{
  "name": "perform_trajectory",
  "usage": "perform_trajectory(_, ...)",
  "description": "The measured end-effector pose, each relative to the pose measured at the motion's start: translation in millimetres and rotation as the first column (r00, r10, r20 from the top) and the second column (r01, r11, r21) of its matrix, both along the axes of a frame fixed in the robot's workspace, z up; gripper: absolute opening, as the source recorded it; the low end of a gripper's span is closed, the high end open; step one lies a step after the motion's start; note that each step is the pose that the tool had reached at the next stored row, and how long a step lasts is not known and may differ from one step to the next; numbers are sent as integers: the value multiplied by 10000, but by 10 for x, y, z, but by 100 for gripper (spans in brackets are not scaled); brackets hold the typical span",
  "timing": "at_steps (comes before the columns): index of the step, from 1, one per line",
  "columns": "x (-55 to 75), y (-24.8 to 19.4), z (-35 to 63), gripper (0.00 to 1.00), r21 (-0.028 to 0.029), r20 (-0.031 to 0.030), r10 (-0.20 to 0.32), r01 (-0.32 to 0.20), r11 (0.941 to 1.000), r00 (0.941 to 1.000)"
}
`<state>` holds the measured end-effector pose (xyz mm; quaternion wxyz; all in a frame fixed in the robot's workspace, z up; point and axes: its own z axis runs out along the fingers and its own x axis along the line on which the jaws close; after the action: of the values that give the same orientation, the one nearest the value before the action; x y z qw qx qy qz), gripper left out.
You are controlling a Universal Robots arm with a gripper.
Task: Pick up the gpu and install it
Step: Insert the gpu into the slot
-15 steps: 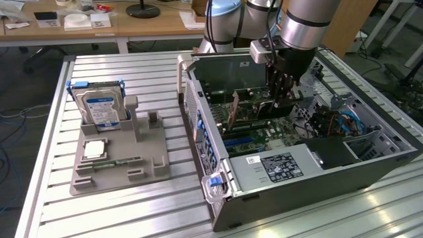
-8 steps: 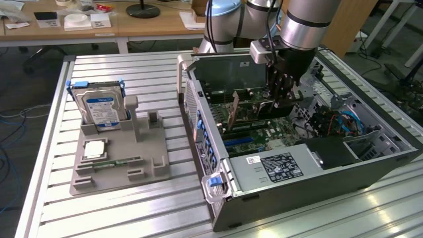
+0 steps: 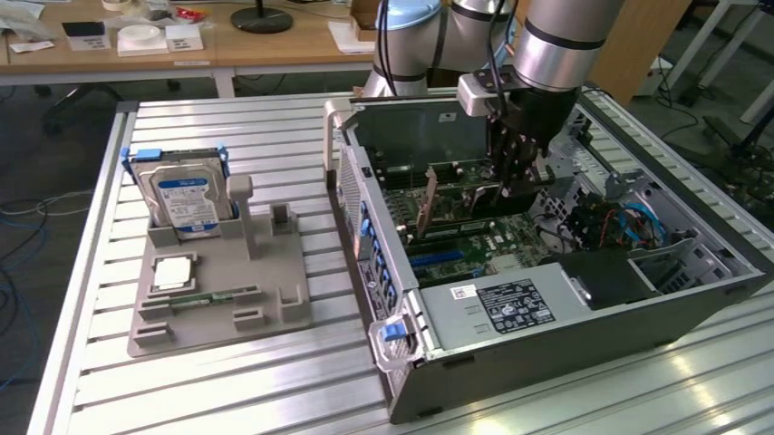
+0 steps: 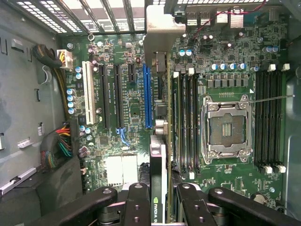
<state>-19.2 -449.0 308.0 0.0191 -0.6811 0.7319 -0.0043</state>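
**Card lifted and inside the case, seating not confirmed**

Nearest in the exterior view, the open computer case (image 3: 545, 349) lies on the slatted table (image 3: 242, 390), with its power supply (image 3: 508, 304) toward the camera. At about nine o'clock from the case sits the grey parts holder (image 3: 217, 317). The hard drive (image 3: 184, 195) stands upright at its far end and a memory stick (image 3: 216, 297) lies flat on it.

Deeper in, at roughly twelve o'clock from the power supply, the gripper (image 4: 162, 200) reaches down into the case. Its fingers (image 4: 136, 205) are clamped on either side of the gpu (image 4: 157, 155). The card is seen edge-on over the motherboard (image 4: 225, 117), just beside the blue slot (image 4: 148, 94).

So the pick-up is done and the card is at the board. Whether its edge sits in a slot I cannot tell, and the grip is not released
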Motion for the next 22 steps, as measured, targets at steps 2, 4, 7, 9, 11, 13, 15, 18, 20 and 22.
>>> perform_trajectory(2,0,0,0,27,0,0,0,0,10000,10000)
perform_trajectory(4,0,0,0,27,0,0,0,0,10000,10000)
perform_trajectory(7,-11,0,-1,27,1,-1,1,-1,10000,10000)
perform_trajectory(9,-34,0,-3,27,1,0,0,0,10000,10000)
perform_trajectory(11,-57,-1,-6,27,1,-4,0,0,10000,10000)
perform_trajectory(13,-66,-14,-10,27,-1,-14,1,-1,10000,10000)
perform_trajectory(15,-70,-45,-19,27,0,-38,1,-1,10000,10000)
perform_trajectory(18,-73,-87,-31,27,1,-79,0,0,10000,10000)
perform_trajectory(20,-73,-87,-30,27,0,-80,-1,1,10000,10000)
perform_trajectory(22,-73,-87,-30,27,1,-80,-1,1,10000,10000)
